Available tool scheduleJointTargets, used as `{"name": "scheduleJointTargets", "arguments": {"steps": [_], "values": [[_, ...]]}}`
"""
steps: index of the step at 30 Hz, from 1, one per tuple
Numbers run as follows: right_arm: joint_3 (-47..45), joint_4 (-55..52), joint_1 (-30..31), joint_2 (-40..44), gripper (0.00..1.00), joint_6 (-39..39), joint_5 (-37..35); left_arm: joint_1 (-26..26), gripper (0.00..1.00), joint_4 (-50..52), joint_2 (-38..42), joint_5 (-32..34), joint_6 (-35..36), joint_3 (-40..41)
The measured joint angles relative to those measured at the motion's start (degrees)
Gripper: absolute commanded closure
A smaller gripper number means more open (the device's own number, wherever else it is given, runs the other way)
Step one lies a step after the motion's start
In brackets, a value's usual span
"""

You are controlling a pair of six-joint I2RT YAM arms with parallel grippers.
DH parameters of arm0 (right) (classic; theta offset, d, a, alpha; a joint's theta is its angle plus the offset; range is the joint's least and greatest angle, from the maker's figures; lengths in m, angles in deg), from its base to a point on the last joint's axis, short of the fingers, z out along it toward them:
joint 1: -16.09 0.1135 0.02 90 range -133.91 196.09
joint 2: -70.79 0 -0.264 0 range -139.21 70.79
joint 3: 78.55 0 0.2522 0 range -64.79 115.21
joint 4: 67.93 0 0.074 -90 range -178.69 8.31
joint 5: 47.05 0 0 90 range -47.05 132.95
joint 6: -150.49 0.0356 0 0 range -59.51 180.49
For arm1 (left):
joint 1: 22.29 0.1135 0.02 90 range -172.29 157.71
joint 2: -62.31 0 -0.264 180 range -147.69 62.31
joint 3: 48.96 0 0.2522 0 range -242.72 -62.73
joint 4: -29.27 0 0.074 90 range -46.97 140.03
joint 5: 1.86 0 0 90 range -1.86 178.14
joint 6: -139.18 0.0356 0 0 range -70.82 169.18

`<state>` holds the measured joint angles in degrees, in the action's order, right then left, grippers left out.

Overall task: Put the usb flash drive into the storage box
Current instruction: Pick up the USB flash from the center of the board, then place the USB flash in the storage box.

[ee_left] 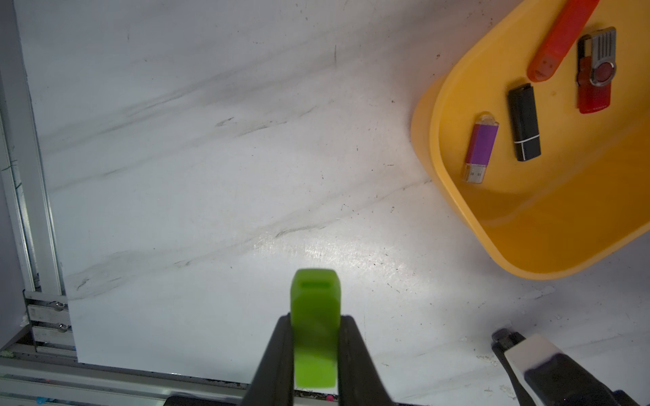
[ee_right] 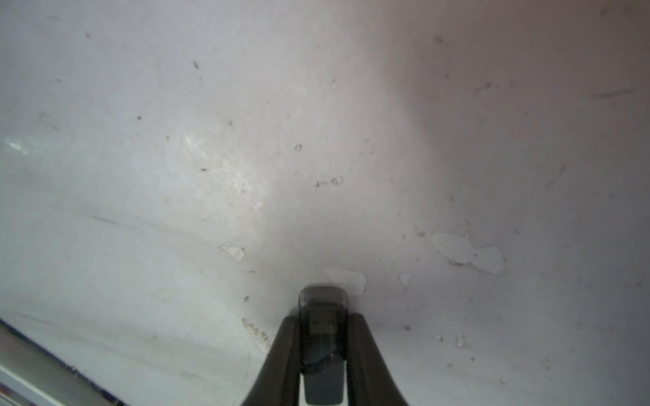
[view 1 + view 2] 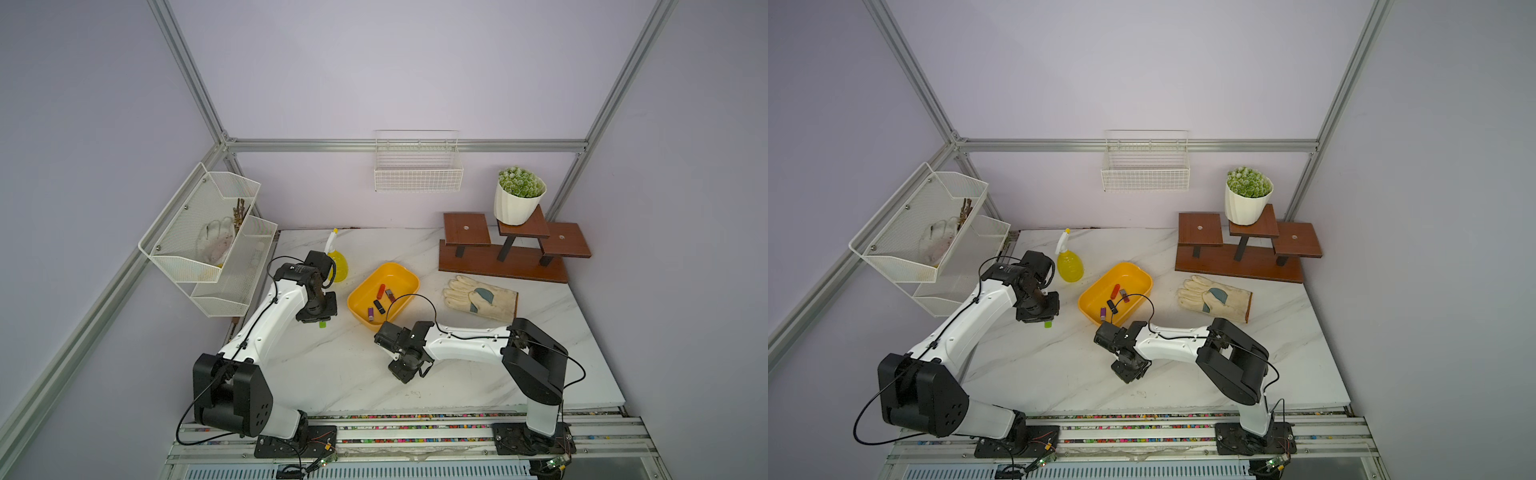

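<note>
**Two drives pinched, neither yet in the box**

Nearest the base, the right hand (image 2: pixel 323 318) is pressed onto a smoky dark flash drive (image 2: pixel 323 337) low over the marble counter (image 2: pixel 176 175); whether the drive is clear of the surface cannot be told. Farther in, the left hand (image 1: pixel 315 320) pinches a green flash drive (image 1: pixel 314 295) above bare counter, just beside the yellow storage box (image 3: pixel 401 280); neither drive is over the box. The step in hand reads as the grasp. The next move likely calls for each drive to be raised above the rim, brought over the box floor and let go, one hand at a time so the two do not meet.

Four drives lie in the box: a purple drive (image 1: pixel 481 147), a black drive (image 1: pixel 524 123), a red swivel drive (image 1: pixel 594 70) and an orange drive (image 1: pixel 559 38). The right arm's black cable (image 3: pixel 411 295) loops over the box's near corner and could snag.

Beyond, well apart, are a work glove (image 3: pixel 480 299), a yellow spray bottle (image 3: pixel 336 257), a wooden stand (image 3: pixel 505 257) bearing a potted plant (image 3: pixel 519 199), a mesh rack (image 3: pixel 208 237) and a wire basket (image 3: pixel 417 170); none blocks the path.
</note>
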<state>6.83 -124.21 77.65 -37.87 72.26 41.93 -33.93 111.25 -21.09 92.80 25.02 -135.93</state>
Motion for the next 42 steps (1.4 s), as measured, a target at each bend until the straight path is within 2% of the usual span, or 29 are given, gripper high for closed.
{"name": "scheduleJointTargets", "arguments": {"steps": [4, 8, 13, 18, 22, 27, 33, 42], "values": [[1.3, -2.6, 0.0, 0.0, 1.0, 0.7, -0.1, 0.0, 1.0, 0.0, 0.0, -0.2, 0.0, 0.0], [6.4, -5.7, -0.8, 0.2, 1.0, 0.7, 0.3, 0.0, 1.0, 0.0, 0.0, -0.5, 0.0, -0.1], [17.5, -10.5, -4.1, 1.6, 1.0, -1.2, 0.2, 0.0, 1.0, -0.1, -0.1, -0.9, 1.0, -0.6], [29.7, -12.9, -9.0, 0.9, 1.0, -3.4, -3.2, 0.4, 1.0, -1.1, -0.2, -1.5, 1.2, -0.8], [41.0, -13.0, -12.7, -4.8, 1.0, -5.5, -5.1, 0.4, 1.0, -1.4, -1.2, -2.2, 1.3, -1.5], [52.3, -12.7, -16.2, -17.4, 1.0, -8.2, -8.3, 0.4, 1.0, -2.0, -2.4, -3.1, 1.3, -3.0], [57.6, -12.9, -18.4, -28.5, 1.0, -9.4, -10.4, 0.4, 1.0, -2.6, -2.5, -3.6, 1.3, -3.2], [59.1, -12.4, -20.3, -30.8, 1.0, -9.8, -13.6, 0.4, 1.0, -2.8, -3.0, -4.3, 1.3, -3.2]]}}
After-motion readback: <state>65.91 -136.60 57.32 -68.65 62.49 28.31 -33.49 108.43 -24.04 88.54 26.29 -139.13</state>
